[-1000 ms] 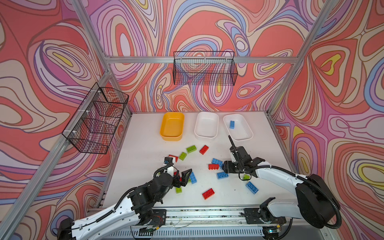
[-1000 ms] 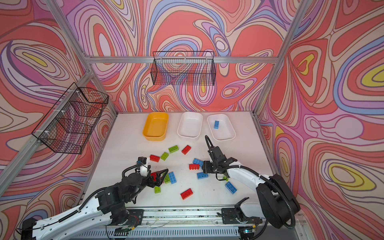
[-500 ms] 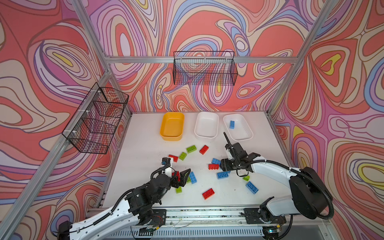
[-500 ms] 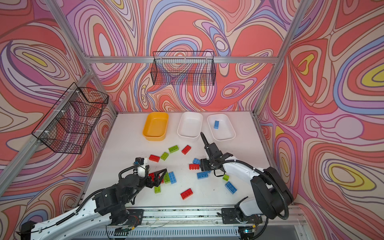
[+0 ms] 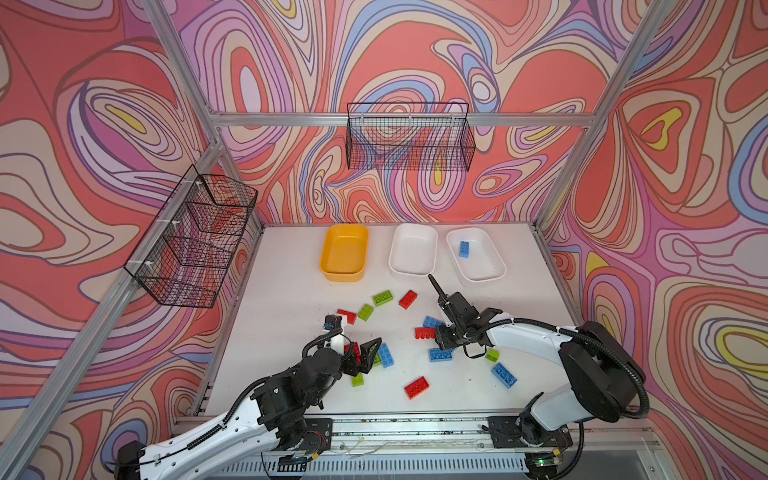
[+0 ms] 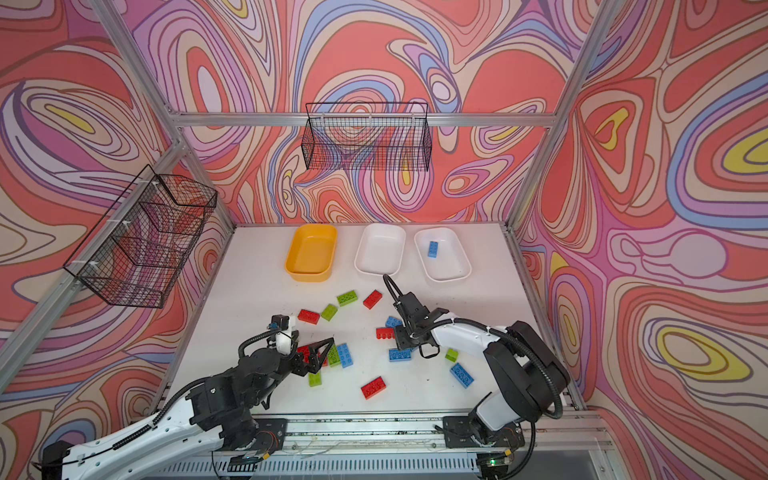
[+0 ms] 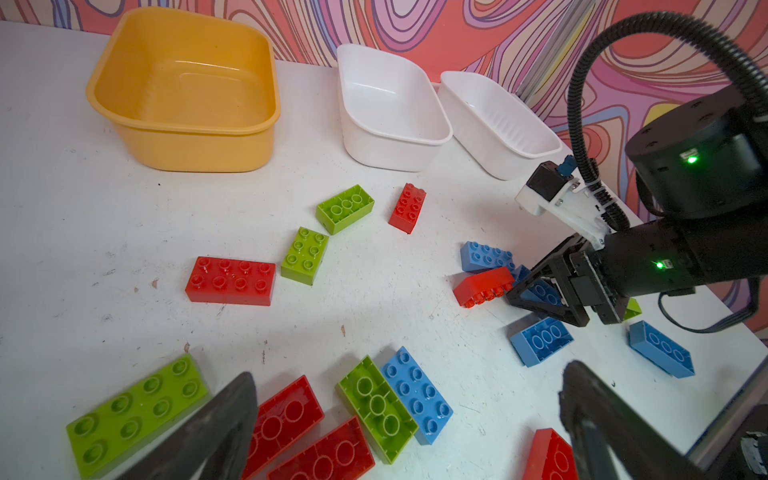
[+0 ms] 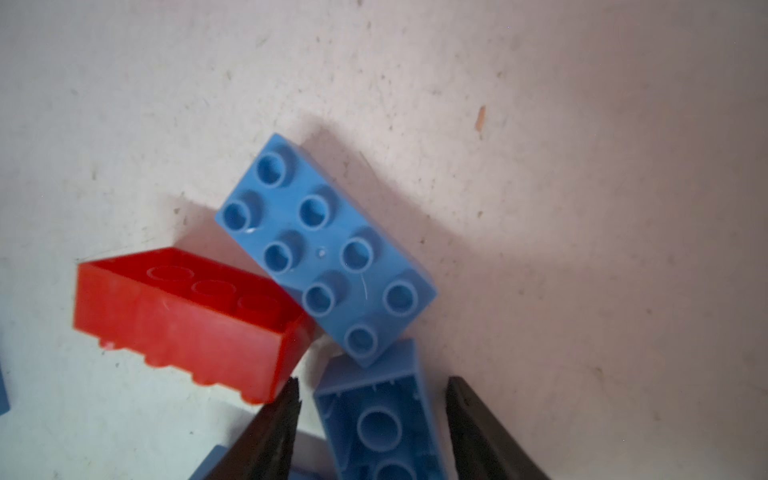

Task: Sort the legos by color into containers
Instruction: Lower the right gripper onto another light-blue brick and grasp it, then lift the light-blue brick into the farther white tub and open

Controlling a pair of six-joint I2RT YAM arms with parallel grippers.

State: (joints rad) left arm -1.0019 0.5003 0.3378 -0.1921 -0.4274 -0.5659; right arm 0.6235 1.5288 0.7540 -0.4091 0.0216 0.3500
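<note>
Straddling the flipped blue brick [image 8: 378, 419] w/ the right gripper [image 8: 372, 380] rn, jaws either side of its short width, slim gaps both sides, so not pinching yet afaict. Lying long axis straight out along the fingers [image 8: 266, 436], far end seemingly touching a studs-up blue brick [image 8: 324, 249], red brick [image 8: 187, 324] just beside. Leaving the left gripper [image 7: 411, 370] hanging wide open over other bricks [image 7: 374, 399], well apart. Prob needing a squeeze, then heading to the white tub [image 5: 482, 259] holding a lone blue brick [image 5: 464, 248].
</note>
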